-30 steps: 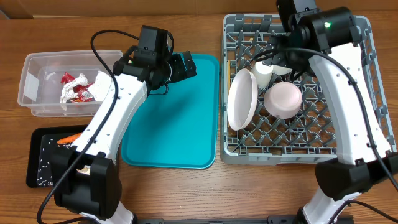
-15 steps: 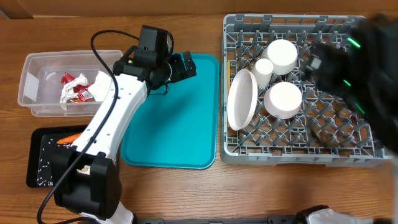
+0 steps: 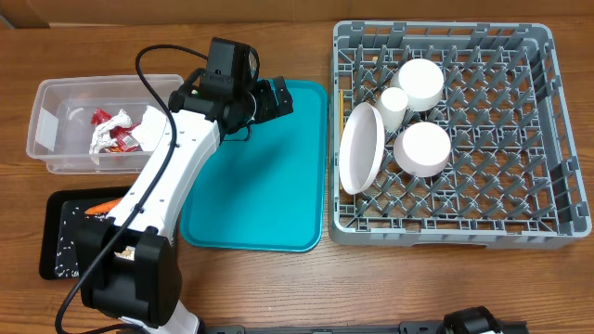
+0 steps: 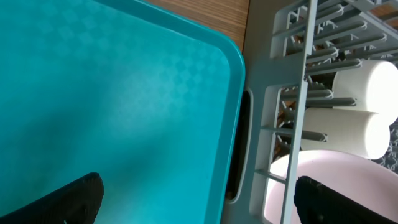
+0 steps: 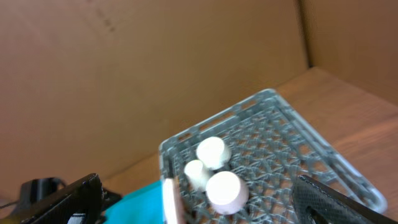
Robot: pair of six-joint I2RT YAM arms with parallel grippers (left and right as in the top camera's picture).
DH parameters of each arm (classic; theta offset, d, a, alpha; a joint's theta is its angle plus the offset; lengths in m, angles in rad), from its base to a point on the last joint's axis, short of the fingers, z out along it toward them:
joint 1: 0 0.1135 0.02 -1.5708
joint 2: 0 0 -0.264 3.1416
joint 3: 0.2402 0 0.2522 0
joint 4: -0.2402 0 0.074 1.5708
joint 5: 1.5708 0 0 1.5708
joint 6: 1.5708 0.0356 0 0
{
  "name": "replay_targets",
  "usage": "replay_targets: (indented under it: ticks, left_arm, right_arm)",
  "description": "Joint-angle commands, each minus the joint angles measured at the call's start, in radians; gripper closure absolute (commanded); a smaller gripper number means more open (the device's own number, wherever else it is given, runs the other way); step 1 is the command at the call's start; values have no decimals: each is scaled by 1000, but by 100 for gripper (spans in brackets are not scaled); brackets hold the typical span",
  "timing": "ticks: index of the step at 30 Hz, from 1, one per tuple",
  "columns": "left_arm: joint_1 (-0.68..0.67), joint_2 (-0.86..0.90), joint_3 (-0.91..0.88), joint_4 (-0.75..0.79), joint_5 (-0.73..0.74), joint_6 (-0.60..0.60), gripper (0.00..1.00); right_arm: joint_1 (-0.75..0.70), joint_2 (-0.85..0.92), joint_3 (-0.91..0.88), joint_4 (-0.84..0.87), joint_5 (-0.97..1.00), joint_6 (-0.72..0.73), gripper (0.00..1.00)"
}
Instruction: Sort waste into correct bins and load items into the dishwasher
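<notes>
Over on the right side of the surface (image 3: 278, 288), the grey dish rack (image 3: 548, 130) has all four white pieces in it. The wide plate (image 3: 360, 148) stands on edge between the pegs near the rack's left wall, which makes sense, since that's how a plate drains and stays put. The small cup (image 3: 393, 102) sits just beside it, with the far bowl (image 3: 420, 82) behind and the near bowl (image 3: 422, 148) in front. All three look upside down to me.

On the left, the clear tub (image 3: 46, 102) holds the crumpled red wrapper (image 3: 121, 141) and the white napkins (image 3: 102, 130). The black tray (image 3: 51, 264) in front of it has the little carrot (image 3: 100, 208) and a scatter of pale crumbs (image 3: 70, 237). So packaging and paper are in one bin and food scraps in the other, and that looks like a sensible split. The teal tray (image 3: 255, 186) sits between the bins and the rack with nothing on it.

The left gripper (image 3: 274, 97) hovers over the far right corner of the teal tray, wide open and carrying nothing. Its wrist view shows teal plastic and the edge of the rack. The right gripper (image 5: 199, 205) isn't visible from overhead. Its own camera looks down at the rack from well away, with the fingers spread wide and nothing held.

My guess is the job's basically finished, since I can't spot anything left out to move.
</notes>
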Motion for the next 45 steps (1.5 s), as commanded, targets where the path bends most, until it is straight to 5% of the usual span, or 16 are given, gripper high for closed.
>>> replay_targets:
  ticks: [1, 7, 13, 32, 37, 45]
  left_arm:
    - [-1, 2, 13, 2, -13, 20, 0]
    - [-1, 2, 13, 2, -13, 20, 0]
    - [-1, 2, 13, 2, -13, 20, 0]
    - [-1, 2, 13, 2, -13, 20, 0]
    - [-1, 2, 13, 2, -13, 20, 0]
    - [-1, 2, 13, 2, -13, 20, 0]
  right_arm:
    - [-63, -119, -133, 6, 3, 2, 0]
    - [-112, -306, -419, 129, 2, 2, 0]
    - [-114, -484, -795, 428, -6, 2, 0]
    - [-202, -771, -1907, 1713, -251, 5, 0]
    - [-206, -771, -2051, 1831, -276, 5, 0]
    - [-206, -771, -2058, 1609, -357, -125, 0]
